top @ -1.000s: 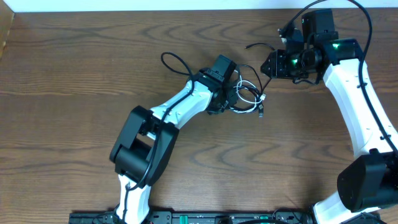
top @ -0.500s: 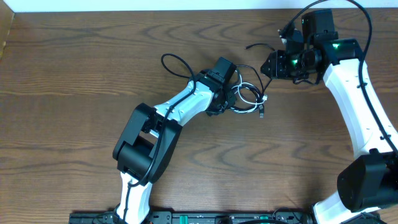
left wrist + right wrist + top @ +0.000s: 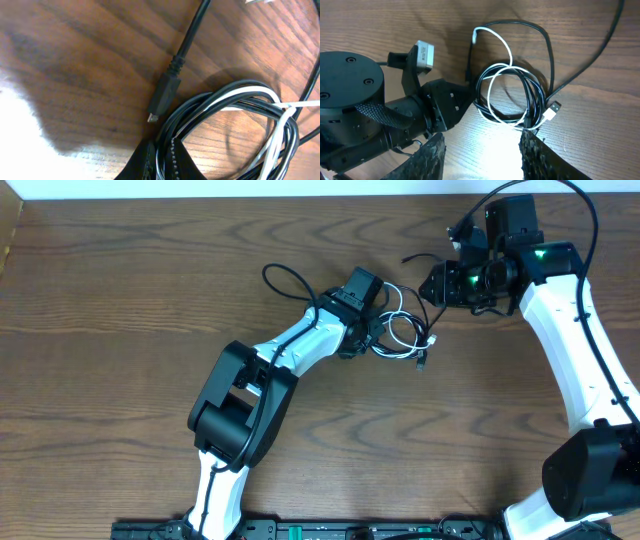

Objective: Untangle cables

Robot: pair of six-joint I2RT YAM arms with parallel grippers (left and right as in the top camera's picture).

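Cables [image 3: 402, 336] pinched on surface [image 3: 120, 330].
Left fingers [image 3: 141, 167] are clenched on the cables; right fingers [image 3: 540, 155] are held apart above them.

The 3 cables, 2 black cables [image 3: 547, 47] and a white cable [image 3: 506, 47], lie wound together in 1 small flat coil [image 3: 402, 334] on the wooden table [image 3: 120, 300], with the white loops threaded through the black ones. A black plug [image 3: 163, 96] rests on the wood just beside the coil, a white plug [image 3: 551, 111] sticks out at its rim, and 1 black strand trails well away. The coil's edge is pinched between the closed fingers of the left gripper [image 3: 160, 162].
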